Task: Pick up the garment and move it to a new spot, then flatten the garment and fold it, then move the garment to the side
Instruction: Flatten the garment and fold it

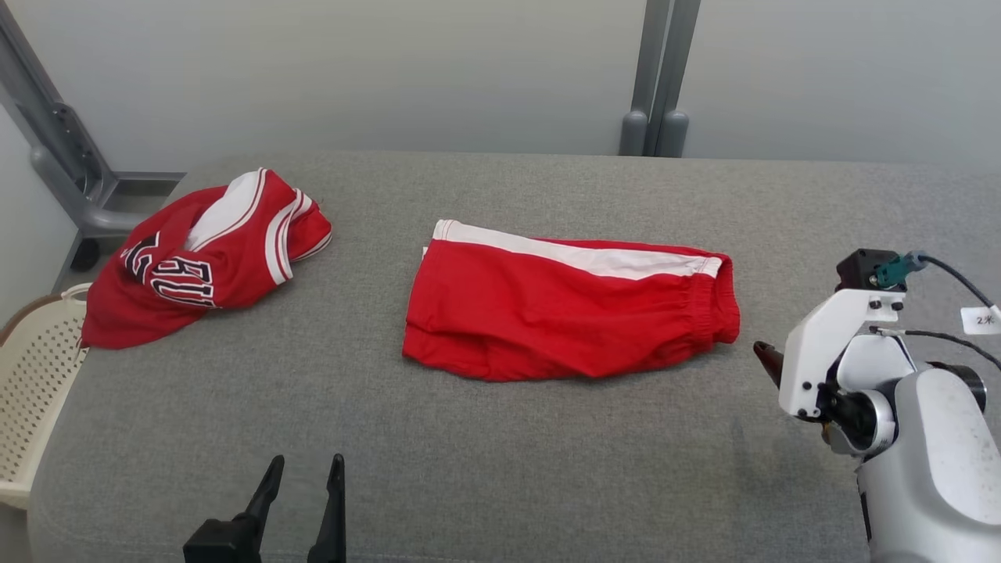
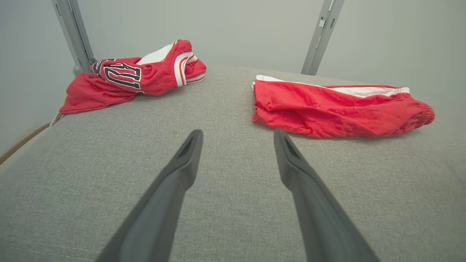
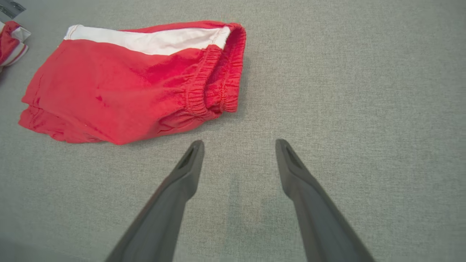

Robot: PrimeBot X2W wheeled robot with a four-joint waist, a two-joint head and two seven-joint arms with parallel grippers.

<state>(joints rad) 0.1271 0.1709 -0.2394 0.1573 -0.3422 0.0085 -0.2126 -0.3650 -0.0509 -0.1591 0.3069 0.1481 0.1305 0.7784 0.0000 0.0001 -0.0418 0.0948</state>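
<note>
Left gripper (image 1: 306, 463) is nearest me, at 7 o'clock in the head view. Its two long dark fingers are spread and empty over the grey fabric-covered surface (image 1: 547, 469). Right gripper (image 3: 239, 142) sits at 4 o'clock, also released. In its wrist view I see the fingers apart over bare fabric.

The red shorts with a white side stripe (image 1: 567, 309) lie folded flat at the centre of the surface, elastic waistband toward 3 o'clock and leg hems toward 9. The waistband is near the right gripper, not touching.

A crumpled red jersey with white trim and black lettering (image 1: 203, 258) is at 10 o'clock, well apart from the shorts. A cream perforated plastic basket (image 1: 35, 391) stands at 8 o'clock, off the surface's edge, just beside the jersey.
</note>
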